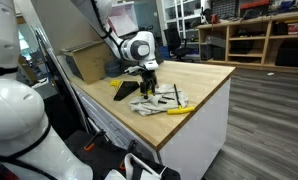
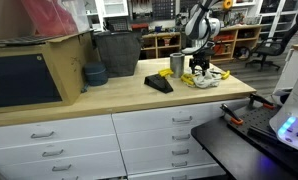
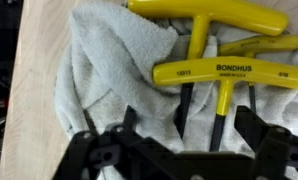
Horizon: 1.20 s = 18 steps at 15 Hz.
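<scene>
Gripper: the gripper (image 1: pixel 147 84) hangs just above the towel with its jaws spread wide, grasping nothing.
Hex keys: the T-handle hex keys (image 3: pixel 221 72), with yellow grips and black shafts, lie side by side on the towel. In the wrist view the one marked Bondhus lies below the gap between the dark fingers (image 3: pixel 101 152).
Towel: the white towel (image 3: pixel 109 70) lies crumpled on the workbench (image 1: pixel 204 75), near its end.
Nearby: a dark wedge-shaped object (image 2: pixel 159 84) lies just beside the towel, and a silver metal cylinder (image 2: pixel 178 65) stands behind it.
</scene>
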Each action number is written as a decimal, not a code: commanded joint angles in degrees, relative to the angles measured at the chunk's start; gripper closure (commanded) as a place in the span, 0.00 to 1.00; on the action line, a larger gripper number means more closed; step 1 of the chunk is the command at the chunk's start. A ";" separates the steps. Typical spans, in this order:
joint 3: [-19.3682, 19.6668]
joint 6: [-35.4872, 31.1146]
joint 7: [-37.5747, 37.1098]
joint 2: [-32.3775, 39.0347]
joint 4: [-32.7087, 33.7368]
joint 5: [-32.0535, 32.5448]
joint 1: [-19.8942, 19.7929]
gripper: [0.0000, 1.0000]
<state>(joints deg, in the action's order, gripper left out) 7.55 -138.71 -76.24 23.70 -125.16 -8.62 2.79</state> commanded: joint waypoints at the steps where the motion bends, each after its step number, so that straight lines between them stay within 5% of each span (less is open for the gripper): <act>1: -0.16 1.17 -1.19 -1.96 0.08 -3.20 -1.75 0.00; 7: -1.03 4.64 -0.85 -1.12 3.54 -7.84 -3.81 0.00; 11: -1.79 6.06 -0.80 -1.28 4.45 -10.43 -3.75 0.39; 14: -2.12 6.03 -0.57 -1.12 4.48 -10.85 -3.60 0.44; 18: -1.75 5.20 -0.71 -0.21 4.29 -9.92 -3.42 0.39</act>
<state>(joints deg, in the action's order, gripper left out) 5.90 -134.30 -76.25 23.25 -121.26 -18.31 -0.40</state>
